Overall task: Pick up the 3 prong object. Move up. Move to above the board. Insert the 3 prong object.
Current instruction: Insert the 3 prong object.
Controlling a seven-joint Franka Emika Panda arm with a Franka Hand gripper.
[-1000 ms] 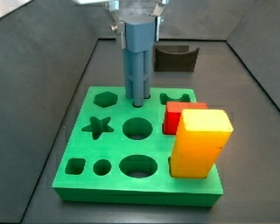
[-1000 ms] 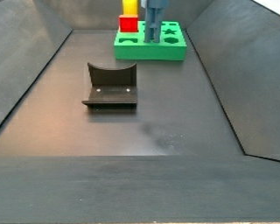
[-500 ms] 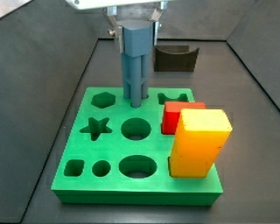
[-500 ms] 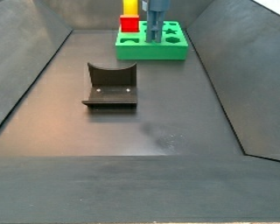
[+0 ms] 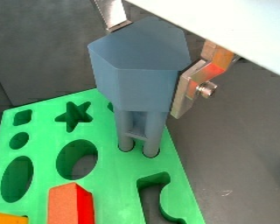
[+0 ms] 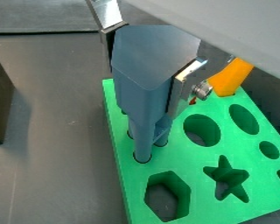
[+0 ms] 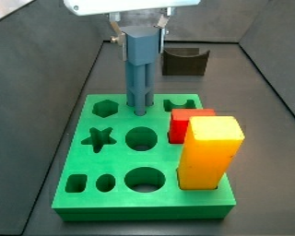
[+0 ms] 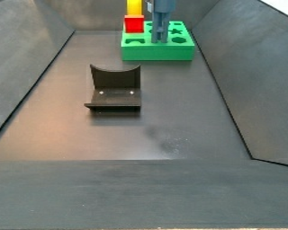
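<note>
The blue 3 prong object (image 7: pixel 140 69) stands upright over the far middle of the green board (image 7: pixel 113 171). Its thin legs reach down into small holes there, as both wrist views show (image 5: pixel 136 79) (image 6: pixel 149 83). My gripper (image 7: pixel 140 35) is shut on its wide head, with a silver finger (image 5: pixel 189 87) flat against one side and the other finger (image 6: pixel 108 13) on the opposite side. In a side view the gripper (image 8: pixel 162 7) and object (image 8: pixel 162 25) are at the far end above the board (image 8: pixel 158 52).
A tall yellow block (image 7: pixel 212 147) and a red block (image 7: pixel 184 123) stand in the board's right side, close to the blue piece. A dark grey U-shaped block (image 8: pixel 112 87) lies on the floor mid-bin. Sloped grey walls enclose the bin.
My gripper has come down with the blue piece. Its head sits lower and its legs reach deeper into the board's holes. The board has shifted slightly in view.
</note>
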